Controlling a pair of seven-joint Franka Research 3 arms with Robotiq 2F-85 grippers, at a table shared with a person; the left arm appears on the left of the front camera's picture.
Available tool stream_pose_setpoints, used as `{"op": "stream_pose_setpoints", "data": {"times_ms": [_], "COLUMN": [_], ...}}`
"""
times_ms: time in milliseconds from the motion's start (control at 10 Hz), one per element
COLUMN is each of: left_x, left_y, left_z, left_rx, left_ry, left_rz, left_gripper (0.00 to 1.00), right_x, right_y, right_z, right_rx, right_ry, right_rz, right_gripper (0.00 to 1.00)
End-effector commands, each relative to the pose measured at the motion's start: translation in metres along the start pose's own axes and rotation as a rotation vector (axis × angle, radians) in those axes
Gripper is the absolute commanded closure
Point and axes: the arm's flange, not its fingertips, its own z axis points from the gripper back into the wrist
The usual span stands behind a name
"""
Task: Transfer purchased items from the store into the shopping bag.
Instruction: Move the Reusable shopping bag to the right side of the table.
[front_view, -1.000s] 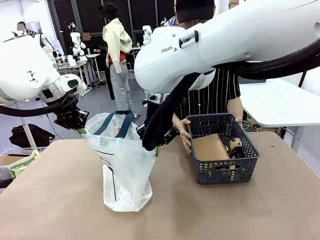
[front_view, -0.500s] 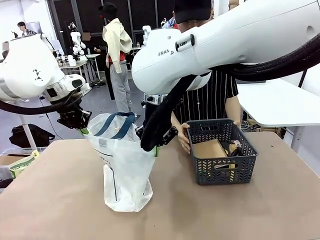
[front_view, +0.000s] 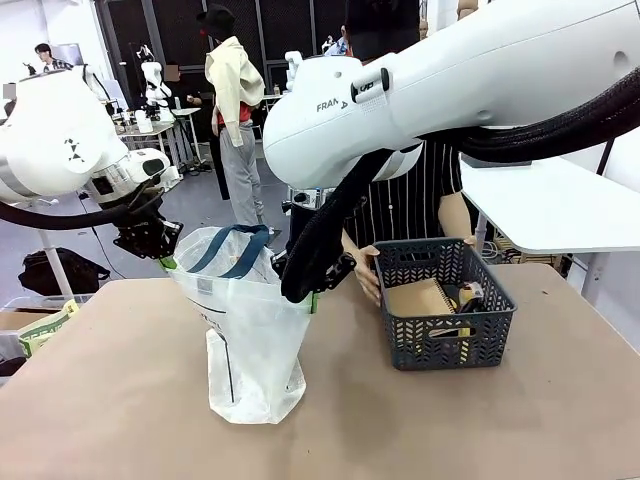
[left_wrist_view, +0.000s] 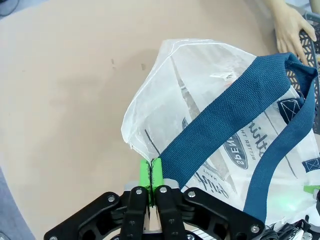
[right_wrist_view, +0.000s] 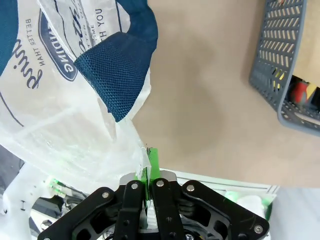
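The translucent whitish plastic bag (front_view: 250, 340) has navy strap handles (front_view: 232, 250) and dark lettering. The dark grey plastic basket (front_view: 445, 338) is herringbone-latticed. The left tool (left_wrist_view: 151, 161) and right tool (right_wrist_view: 148, 165) are black with green pads (left_wrist_view: 144, 172).

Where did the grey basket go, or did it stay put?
Yes, a little: the far rim of the grey basket has dropped toward the table; its near side barely shifted.

"FRAN" on right arm (front_view: 400, 90), "BETTER THAN" on shopping bag (right_wrist_view: 60, 105)
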Motion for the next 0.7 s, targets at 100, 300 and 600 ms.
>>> {"op": "stream_pose_setpoints", "data": {"times_ms": [100, 300, 600], "left_x": [-0.0038, -0.0038, -0.0038], "left_y": [0.0031, 0.0031, 0.0031], "left_z": [0.0013, 0.0013, 0.0013], "left_rx": [-0.002, -0.002, -0.002], "left_ry": [-0.016, -0.016, -0.016], "left_rz": [0.008, 0.008, 0.008], "left_gripper": [1.0, 1.0, 1.0], "right_x": [-0.0042, -0.0042, -0.0042], "right_y": [-0.0042, -0.0042, -0.0042], "right_z": [-0.0005, -0.0005, -0.0005], "right_rx": [0.014, 0.014, 0.014], "right_ry": [0.002, 0.002, 0.002], "right_rz": [0.006, 0.006, 0.006], "right_gripper": [1.0, 1.0, 1.0]}}
